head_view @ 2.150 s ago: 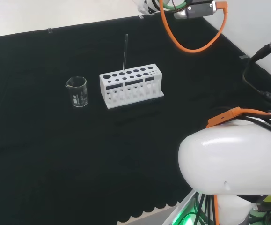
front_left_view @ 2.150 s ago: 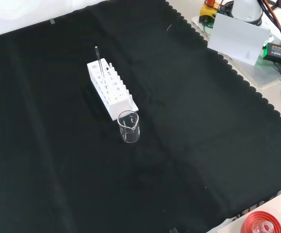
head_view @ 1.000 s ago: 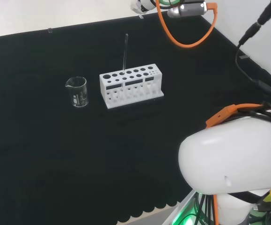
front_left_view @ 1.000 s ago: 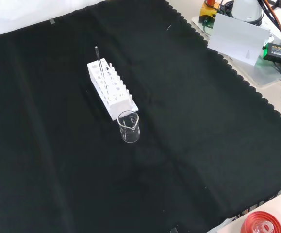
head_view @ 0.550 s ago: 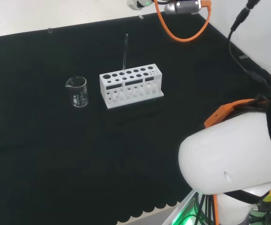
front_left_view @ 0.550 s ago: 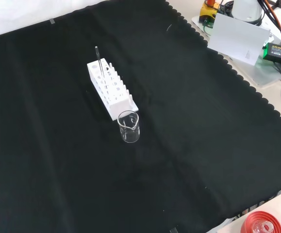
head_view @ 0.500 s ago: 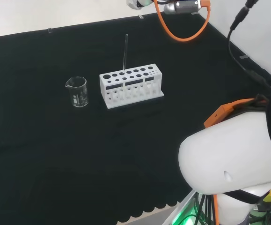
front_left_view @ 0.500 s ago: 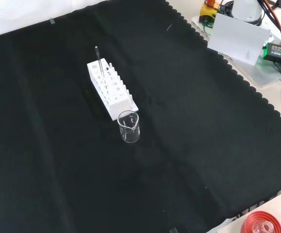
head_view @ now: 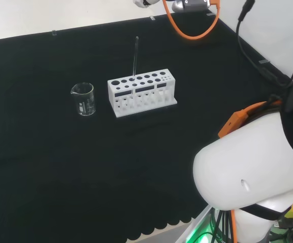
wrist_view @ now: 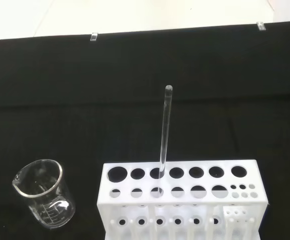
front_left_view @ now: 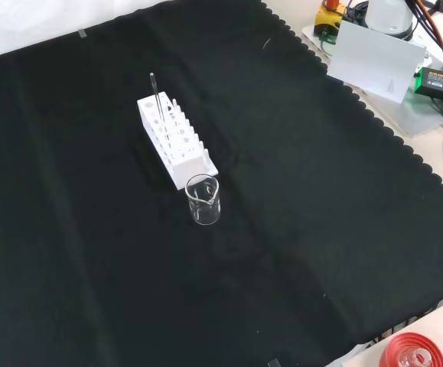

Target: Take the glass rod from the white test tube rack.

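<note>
Whether the fingers are released or clenched cannot be told. The glass rod (wrist_view: pixel 164 131) stands upright in a back-row hole of the white test tube rack (wrist_view: pixel 182 200) — untouched — on the black-clothed counter (front_left_view: pixel 320 229), a clear beaker (head_view: pixel 84 98) just beside the rack's end.

bench: black cloth (front_left_view: pixel 298 199) | on it: white rack (front_left_view: pixel 175 141), clear beaker (front_left_view: pixel 203 200) (just beside)

Your head view looks over the arm, your front view looks down from opposite, your wrist view sits closest, and all share the white holed plastic test tube rack (head_view: pixel 141 92) (front_left_view: pixel 174 141) (wrist_view: pixel 183 199).
</note>
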Available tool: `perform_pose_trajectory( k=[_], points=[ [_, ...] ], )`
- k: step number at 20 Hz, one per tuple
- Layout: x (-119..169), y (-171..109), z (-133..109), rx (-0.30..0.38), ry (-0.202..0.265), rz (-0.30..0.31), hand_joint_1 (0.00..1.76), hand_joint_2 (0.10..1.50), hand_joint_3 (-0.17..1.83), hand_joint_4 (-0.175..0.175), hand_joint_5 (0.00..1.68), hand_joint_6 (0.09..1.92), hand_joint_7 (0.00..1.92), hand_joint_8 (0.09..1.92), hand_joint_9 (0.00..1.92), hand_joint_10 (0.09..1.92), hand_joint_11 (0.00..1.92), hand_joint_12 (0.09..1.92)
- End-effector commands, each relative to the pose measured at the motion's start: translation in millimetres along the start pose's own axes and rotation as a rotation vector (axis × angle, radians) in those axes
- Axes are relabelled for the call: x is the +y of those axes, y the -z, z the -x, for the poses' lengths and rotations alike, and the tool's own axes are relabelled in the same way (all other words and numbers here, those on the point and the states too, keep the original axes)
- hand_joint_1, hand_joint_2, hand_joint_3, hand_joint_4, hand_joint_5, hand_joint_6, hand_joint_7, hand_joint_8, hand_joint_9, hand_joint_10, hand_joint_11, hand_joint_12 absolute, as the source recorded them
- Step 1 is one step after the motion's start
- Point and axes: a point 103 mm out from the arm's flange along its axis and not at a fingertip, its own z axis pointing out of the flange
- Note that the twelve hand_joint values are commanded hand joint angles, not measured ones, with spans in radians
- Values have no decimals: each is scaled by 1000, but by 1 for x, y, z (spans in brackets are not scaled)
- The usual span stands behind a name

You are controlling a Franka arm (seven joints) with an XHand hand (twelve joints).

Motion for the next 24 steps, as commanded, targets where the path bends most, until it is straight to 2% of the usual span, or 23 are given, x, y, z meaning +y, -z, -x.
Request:
perform_pose_trajectory(
  k=[1,5,13,24],
  points=[
    [27,-4,0,-10,7,-13,609,812,436,-52,358,87,377,752,495,737,6,1470],
    [43,-11,-4,-9,18,-27,606,817,430,-53,352,87,376,752,489,738,14,1474],
    [79,-31,-6,4,58,-60,603,832,398,-62,392,87,375,757,535,745,256,1433],
    [109,-68,5,24,62,-119,604,833,386,-73,470,87,410,758,575,733,312,1407]
  ],
)
